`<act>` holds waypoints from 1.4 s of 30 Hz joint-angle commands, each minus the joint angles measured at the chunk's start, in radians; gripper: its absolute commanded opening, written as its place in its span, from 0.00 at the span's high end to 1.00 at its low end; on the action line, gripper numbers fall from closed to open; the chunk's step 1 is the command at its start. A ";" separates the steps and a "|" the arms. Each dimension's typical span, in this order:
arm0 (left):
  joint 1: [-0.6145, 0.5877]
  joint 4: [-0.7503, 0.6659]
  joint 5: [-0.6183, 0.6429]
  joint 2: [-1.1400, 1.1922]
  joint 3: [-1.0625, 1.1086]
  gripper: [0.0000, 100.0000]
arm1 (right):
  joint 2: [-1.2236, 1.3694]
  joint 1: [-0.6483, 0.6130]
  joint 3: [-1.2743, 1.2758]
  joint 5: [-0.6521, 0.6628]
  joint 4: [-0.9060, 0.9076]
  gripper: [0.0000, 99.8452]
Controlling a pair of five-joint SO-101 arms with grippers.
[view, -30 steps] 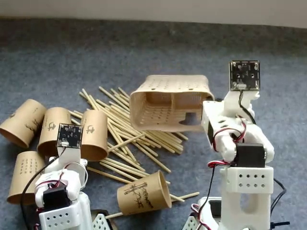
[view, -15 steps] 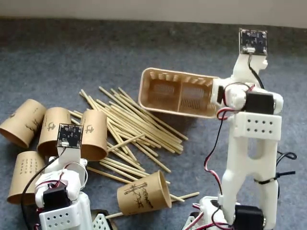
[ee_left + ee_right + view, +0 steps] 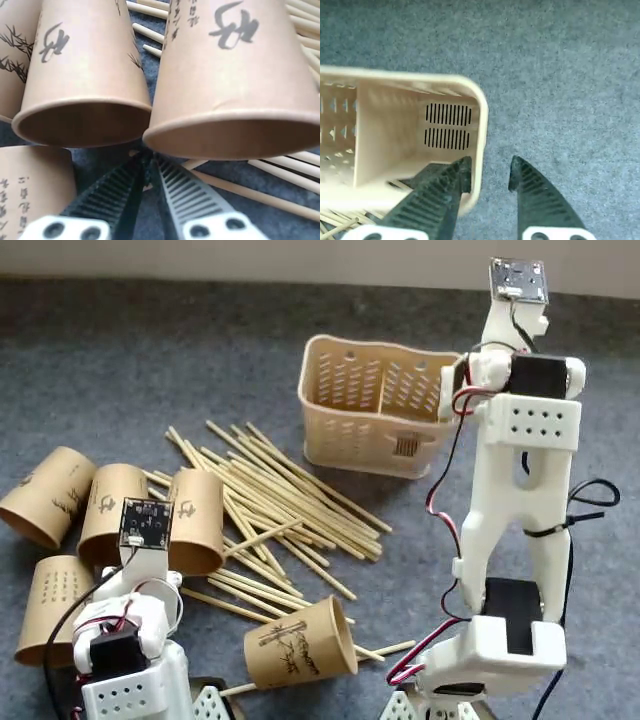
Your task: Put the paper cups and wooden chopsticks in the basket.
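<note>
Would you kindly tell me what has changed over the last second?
The right arm rose and stretched away, and its tool turned the basket from lying on its side to standing upright, a little farther off. The left tool, the paper cups and the chopsticks stayed put.

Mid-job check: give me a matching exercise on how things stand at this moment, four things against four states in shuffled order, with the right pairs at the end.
Things
1. basket
2. wooden chopsticks
3. left gripper
4. right gripper

States
A. shut, tips just short of the rims of two paper cups
B. standing upright on the carpet, opening upward
C. open, one finger inside the basket and one outside its wall
D. lying scattered in a heap between the paper cups and the basket

Pairs: 1-B, 2-D, 3-A, 4-C
</note>
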 commanded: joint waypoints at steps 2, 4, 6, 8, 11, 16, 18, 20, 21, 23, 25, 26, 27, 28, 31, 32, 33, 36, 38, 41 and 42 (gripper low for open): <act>-0.008 -0.017 -0.003 0.002 -0.008 0.97 | -0.013 0.001 -0.124 0.000 0.053 0.85; -0.008 -0.017 -0.003 0.002 -0.008 0.97 | -0.013 -0.001 -0.170 0.000 0.081 0.85; -0.008 -0.017 -0.003 0.002 -0.008 0.97 | -0.013 -0.001 -0.219 0.000 0.111 0.85; -0.008 -0.017 -0.003 0.002 -0.008 0.97 | -0.013 -0.001 -0.268 0.000 0.145 0.86; -0.008 -0.017 -0.003 0.002 -0.008 0.97 | -0.013 -0.022 -0.341 0.000 0.219 0.86; -0.008 -0.017 -0.003 0.002 -0.008 0.97 | -0.074 -0.053 -0.384 0.000 0.239 0.86; -0.008 -0.017 -0.003 0.002 -0.008 0.97 | -0.127 -0.071 -0.337 0.000 0.239 0.86; -0.008 -0.017 -0.003 0.002 -0.008 0.97 | -0.202 -0.107 -0.278 0.000 0.239 0.86; -0.008 -0.017 -0.003 0.002 -0.008 0.97 | -0.243 -0.130 -0.236 0.000 0.239 0.86; -0.008 -0.017 -0.003 0.002 -0.008 0.97 | -0.332 -0.182 -0.142 0.000 0.237 0.86; -0.010 -0.017 -0.003 0.002 -0.010 0.97 | -0.424 -0.243 -0.044 0.000 0.237 0.86; -0.010 -0.017 -0.003 0.002 -0.010 0.97 | -0.467 -0.272 0.002 0.000 0.236 0.86; -0.010 -0.017 -0.003 0.002 -0.010 0.97 | -0.512 -0.302 0.050 0.000 0.236 0.86; -0.010 -0.017 -0.003 0.002 -0.010 0.97 | -0.555 -0.331 0.096 0.000 0.236 0.86; -0.010 -0.017 -0.003 0.002 -0.010 0.97 | -0.668 -0.417 0.240 0.000 0.236 0.86; -0.010 -0.017 -0.003 0.002 -0.010 0.97 | -0.700 -0.447 0.289 0.000 0.236 0.86; -0.010 -0.017 -0.003 0.002 -0.010 0.97 | -0.730 -0.475 0.337 -0.002 0.236 0.86; -0.010 -0.017 -0.003 0.002 -0.010 0.97 | -0.805 -0.544 0.483 -0.009 0.236 0.86; -0.010 -0.017 -0.003 0.002 -0.010 0.97 | -0.846 -0.593 0.578 -0.032 0.236 0.86; -0.010 -0.017 -0.003 0.002 -0.010 0.97 | -0.883 -0.631 0.696 -0.206 0.236 0.86; -0.010 -0.017 -0.003 0.002 -0.010 0.97 | -0.891 -0.648 0.731 -0.256 0.236 0.86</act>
